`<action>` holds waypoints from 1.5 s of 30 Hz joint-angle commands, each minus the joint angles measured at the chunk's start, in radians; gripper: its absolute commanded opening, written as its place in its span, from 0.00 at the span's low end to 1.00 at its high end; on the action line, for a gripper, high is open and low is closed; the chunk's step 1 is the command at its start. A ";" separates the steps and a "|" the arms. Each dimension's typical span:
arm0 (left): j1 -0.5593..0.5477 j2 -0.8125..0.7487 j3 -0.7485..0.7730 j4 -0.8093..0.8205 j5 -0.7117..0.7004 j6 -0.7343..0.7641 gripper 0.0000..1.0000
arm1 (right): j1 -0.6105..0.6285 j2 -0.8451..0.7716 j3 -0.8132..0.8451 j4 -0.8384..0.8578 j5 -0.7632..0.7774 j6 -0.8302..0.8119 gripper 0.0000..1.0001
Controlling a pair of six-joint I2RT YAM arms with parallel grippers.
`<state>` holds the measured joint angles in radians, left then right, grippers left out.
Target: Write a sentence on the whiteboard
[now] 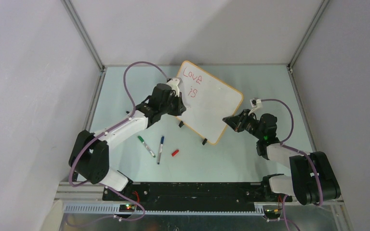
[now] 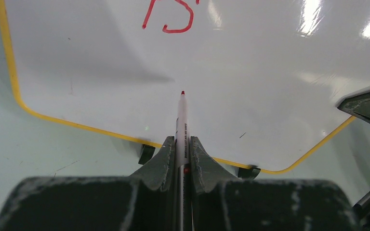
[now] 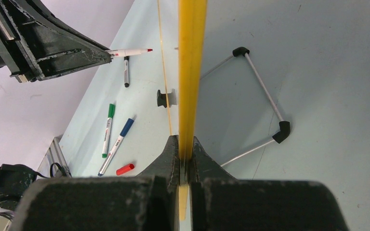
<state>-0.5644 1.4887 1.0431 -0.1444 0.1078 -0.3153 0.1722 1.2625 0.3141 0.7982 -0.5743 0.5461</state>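
Right pincer (image 3: 185, 142) is clamping the whiteboard (image 1: 217, 103) steady for writing; left pincer (image 2: 182, 142) is gripping a red marker (image 2: 181, 120) (tip seemingly hovering).

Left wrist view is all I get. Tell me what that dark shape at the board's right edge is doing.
Observer: That is the right gripper, shut on the yellow edge of the board.
Operator: Read me everything written on it.
Observer: Two red lines: "Love" on top, "is" under it.
Operator: Find a cap for my red pen.
Observer: A red cap lies on the table on the near side of the board, beside a blue pen and a green pen.
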 commanded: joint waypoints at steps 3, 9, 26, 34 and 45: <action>0.005 0.019 0.029 -0.002 -0.008 -0.016 0.00 | -0.020 0.012 -0.006 0.003 0.072 -0.035 0.00; 0.005 0.038 0.043 -0.020 -0.004 -0.016 0.00 | -0.019 0.012 -0.006 0.003 0.070 -0.034 0.00; 0.011 0.052 0.052 -0.025 0.028 -0.029 0.00 | -0.018 0.021 -0.005 0.011 0.067 -0.032 0.00; 0.011 0.055 0.053 -0.026 0.046 -0.033 0.00 | -0.018 0.020 -0.005 0.012 0.067 -0.032 0.00; 0.009 0.060 0.058 -0.035 0.068 -0.039 0.00 | -0.017 0.021 -0.006 0.010 0.067 -0.032 0.00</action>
<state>-0.5594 1.5448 1.0569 -0.1844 0.1486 -0.3408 0.1696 1.2682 0.3141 0.8055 -0.5816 0.5465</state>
